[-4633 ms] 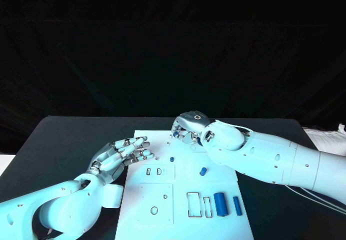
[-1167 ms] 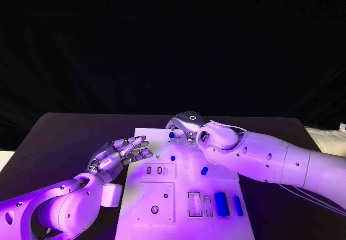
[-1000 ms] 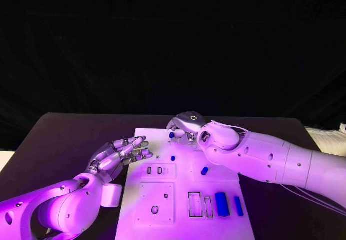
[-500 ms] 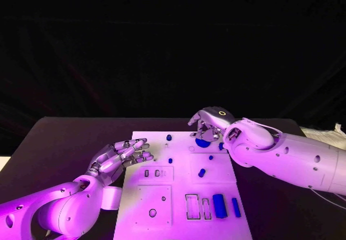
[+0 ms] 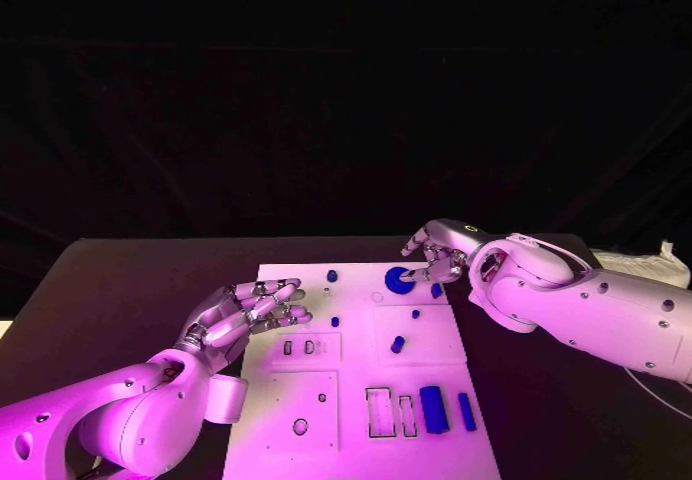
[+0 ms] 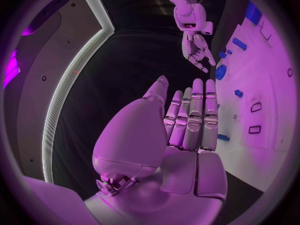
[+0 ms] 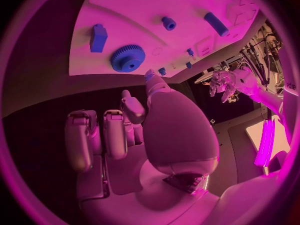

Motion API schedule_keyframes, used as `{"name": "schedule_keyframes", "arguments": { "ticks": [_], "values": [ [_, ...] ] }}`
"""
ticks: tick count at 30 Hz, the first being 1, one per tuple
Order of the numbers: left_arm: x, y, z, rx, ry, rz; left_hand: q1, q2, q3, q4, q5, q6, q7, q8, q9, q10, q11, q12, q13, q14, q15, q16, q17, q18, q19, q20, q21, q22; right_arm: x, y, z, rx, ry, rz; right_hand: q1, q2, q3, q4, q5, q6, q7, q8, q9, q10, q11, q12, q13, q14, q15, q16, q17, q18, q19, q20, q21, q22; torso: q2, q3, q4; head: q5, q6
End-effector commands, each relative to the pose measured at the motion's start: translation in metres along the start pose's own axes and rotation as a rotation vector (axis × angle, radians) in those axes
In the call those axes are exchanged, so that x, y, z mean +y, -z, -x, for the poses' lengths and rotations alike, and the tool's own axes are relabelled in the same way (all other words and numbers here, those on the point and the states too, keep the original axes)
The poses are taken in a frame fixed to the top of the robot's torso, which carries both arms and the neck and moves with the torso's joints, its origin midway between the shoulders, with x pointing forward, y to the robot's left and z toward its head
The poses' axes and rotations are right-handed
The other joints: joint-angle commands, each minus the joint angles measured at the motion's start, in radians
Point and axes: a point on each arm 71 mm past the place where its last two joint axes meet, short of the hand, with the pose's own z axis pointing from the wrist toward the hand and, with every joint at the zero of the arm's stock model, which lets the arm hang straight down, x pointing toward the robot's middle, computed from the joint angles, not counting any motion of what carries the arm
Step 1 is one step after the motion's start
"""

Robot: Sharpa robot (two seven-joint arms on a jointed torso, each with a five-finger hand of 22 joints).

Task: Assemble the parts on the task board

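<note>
While over the task board:
Left hand: fingers extended close together, empty.
Right hand: fingers curled, nearly shut, empty, beside the blue gear.

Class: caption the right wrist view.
Empty silver right hand hovers beside the white task board, nearest a round blue toothed gear.

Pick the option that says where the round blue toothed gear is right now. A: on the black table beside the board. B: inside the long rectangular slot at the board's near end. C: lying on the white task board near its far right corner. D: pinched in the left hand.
C: the round blue toothed gear lies flat on the white task board near its far right corner, just beside the right hand, which holds nothing.
</note>
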Motion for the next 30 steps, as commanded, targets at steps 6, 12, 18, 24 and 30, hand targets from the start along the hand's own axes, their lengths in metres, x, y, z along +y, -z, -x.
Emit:
{"name": "schedule_keyframes", "arguments": {
  "ticks": [6, 12, 18, 24, 30],
  "values": [
    [0.0, -0.001, -0.004, 0.034, -0.015, -0.007, -0.001, 0.01, -0.001, -0.007, -0.004, 0.002, -0.001, -0.004, 0.001, -0.002, 0.002, -0.002, -0.001, -0.007, 0.003, -0.004, 0.001, 0.011, -0.004, 0.002, -0.004, -0.001, -0.005, -0.006, -0.014, 0.084, 0.009, -0.04, 0.019, 0.004, -0.004, 0.009, 0.011, -0.006, 0.001, 0.007, 0.001, 0.007, 0.005, 0.033, 0.038, 0.073, 0.007, 0.01, 0.073, -0.017, 0.059, 0.008, 0.006, 0.171, 0.0, -0.0011, 0.0022, 0.001, -0.008],
    [0.0, -0.001, -0.003, 0.033, -0.015, -0.007, -0.001, 0.01, -0.001, -0.008, -0.004, 0.001, -0.001, -0.004, 0.001, -0.002, 0.002, -0.002, -0.001, -0.008, 0.003, -0.005, 0.001, 0.011, -0.005, 0.002, -0.005, -0.001, -0.002, -0.008, -0.019, 0.092, 0.025, -0.031, 0.032, 0.01, -0.004, 0.01, 0.018, -0.001, 0.001, 0.012, 0.002, 0.014, 0.005, 0.065, 0.073, 0.076, 0.007, 0.018, 0.09, -0.019, 0.064, 0.008, 0.01, 0.181, 0.0, -0.002, 0.0022, 0.001, -0.011],
    [0.0, -0.002, -0.003, 0.033, -0.016, -0.006, -0.001, 0.01, -0.001, -0.008, -0.004, 0.001, -0.001, -0.004, 0.001, -0.002, 0.002, -0.002, -0.001, -0.008, 0.003, -0.005, 0.001, 0.011, -0.005, 0.002, -0.005, -0.001, 0.001, -0.008, -0.021, 0.095, 0.05, -0.013, 0.039, 0.015, -0.003, 0.008, 0.023, 0.008, -0.001, 0.018, 0.003, 0.02, 0.003, 0.088, 0.097, 0.078, 0.006, 0.024, 0.101, -0.02, 0.067, 0.008, 0.013, 0.188, 0.0, -0.0022, 0.0022, 0.003, -0.013],
    [0.0, -0.002, -0.003, 0.032, -0.016, -0.006, -0.001, 0.01, -0.001, -0.008, -0.004, 0.001, 0.0, -0.005, 0.0, -0.003, 0.003, -0.002, -0.001, -0.009, 0.004, -0.007, 0.001, 0.011, -0.006, 0.003, -0.006, -0.002, 0.002, -0.008, -0.023, 0.095, 0.062, -0.004, 0.048, 0.027, 0.002, 0.002, 0.025, 0.022, -0.004, 0.026, 0.005, 0.025, 0.001, 0.107, 0.118, 0.079, 0.005, 0.029, 0.112, -0.022, 0.071, 0.006, 0.017, 0.196, -0.001, -0.0028, 0.0019, 0.003, -0.012],
    [0.0, -0.002, -0.003, 0.033, -0.016, -0.005, -0.001, 0.01, -0.001, -0.008, -0.004, 0.001, 0.0, -0.005, 0.0, -0.003, 0.003, -0.002, -0.001, -0.009, 0.004, -0.007, 0.001, 0.011, -0.006, 0.003, -0.006, -0.002, 0.002, -0.009, -0.024, 0.096, 0.067, -0.005, 0.063, 0.053, 0.02, -0.012, 0.012, 0.041, -0.007, 0.034, 0.006, 0.03, -0.003, 0.126, 0.142, 0.081, 0.002, 0.035, 0.124, -0.024, 0.075, 0.004, 0.021, 0.205, -0.001, -0.0028, 0.0035, 0.002, -0.014]
  ]
}}
